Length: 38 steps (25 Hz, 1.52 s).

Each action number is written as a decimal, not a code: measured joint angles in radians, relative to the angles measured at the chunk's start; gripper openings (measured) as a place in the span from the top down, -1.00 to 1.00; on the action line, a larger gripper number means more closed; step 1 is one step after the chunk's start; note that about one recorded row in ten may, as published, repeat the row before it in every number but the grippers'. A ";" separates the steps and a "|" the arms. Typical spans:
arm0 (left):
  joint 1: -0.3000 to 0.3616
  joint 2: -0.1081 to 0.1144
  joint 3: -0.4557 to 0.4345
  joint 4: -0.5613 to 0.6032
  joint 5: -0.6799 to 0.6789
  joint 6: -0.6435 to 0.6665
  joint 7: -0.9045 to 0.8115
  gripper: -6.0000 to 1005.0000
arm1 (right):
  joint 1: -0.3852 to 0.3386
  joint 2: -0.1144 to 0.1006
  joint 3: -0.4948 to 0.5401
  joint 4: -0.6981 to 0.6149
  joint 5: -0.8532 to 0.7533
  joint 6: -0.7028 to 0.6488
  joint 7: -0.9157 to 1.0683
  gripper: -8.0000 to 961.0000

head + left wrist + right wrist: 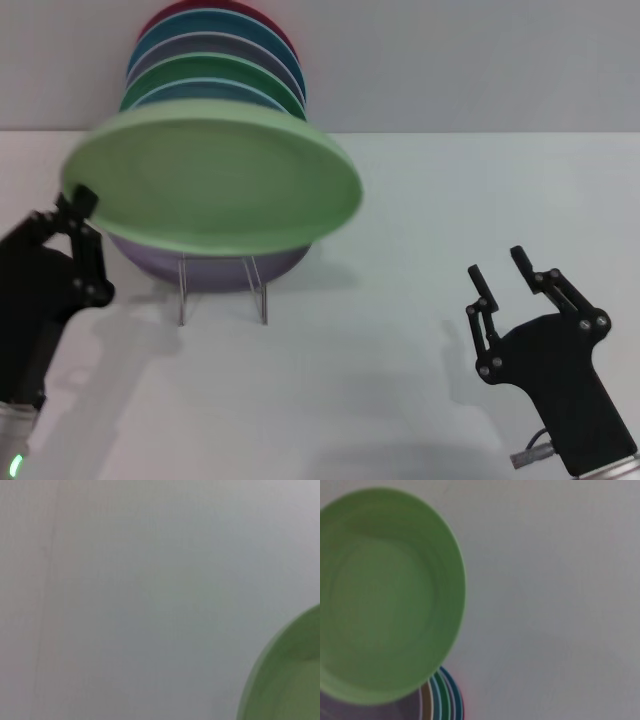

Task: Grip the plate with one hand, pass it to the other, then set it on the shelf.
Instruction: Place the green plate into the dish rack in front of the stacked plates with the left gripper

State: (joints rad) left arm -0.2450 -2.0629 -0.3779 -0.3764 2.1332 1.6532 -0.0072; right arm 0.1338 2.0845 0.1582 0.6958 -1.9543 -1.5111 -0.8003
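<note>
The pale mint-green plate (215, 180) is held in the air in front of the shelf, its hollow upper side facing me. My left gripper (82, 212) is shut on the plate's left rim. The plate also shows in the left wrist view (285, 675) and in the right wrist view (385, 595). The wire shelf (222, 290) stands behind and below it, with its front loop showing under the plates. My right gripper (498, 270) is open and empty at the lower right, well apart from the plate.
Several coloured plates stand in a row on the shelf: a lilac plate (210, 262) at the front, then darker green (200, 78), blue and red ones behind. They also show in the right wrist view (442, 700). The table (420, 200) is white.
</note>
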 joint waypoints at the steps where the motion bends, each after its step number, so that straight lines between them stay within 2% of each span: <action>1: 0.000 0.000 0.000 0.000 0.000 0.000 0.000 0.88 | 0.000 0.000 0.000 0.000 0.000 0.000 0.000 0.29; 4: -0.004 -0.001 -0.015 0.014 0.000 0.019 0.003 0.87 | 0.012 0.000 0.004 -0.007 0.005 0.012 0.002 0.29; 5: -0.051 -0.003 -0.065 0.107 -0.001 0.038 0.008 0.87 | 0.015 0.000 0.010 -0.009 0.006 0.017 0.002 0.29; 11: -0.093 -0.004 -0.081 0.201 0.000 0.025 0.010 0.86 | 0.018 0.000 0.017 -0.013 0.020 0.024 0.001 0.28; 38: -0.096 -0.009 -0.031 0.199 0.001 -0.259 0.026 0.82 | 0.029 0.002 0.043 -0.014 0.032 0.042 -0.023 0.28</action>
State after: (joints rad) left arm -0.3405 -2.0723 -0.4094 -0.1778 2.1343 1.3940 0.0191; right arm 0.1629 2.0862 0.2009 0.6816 -1.9219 -1.4687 -0.8237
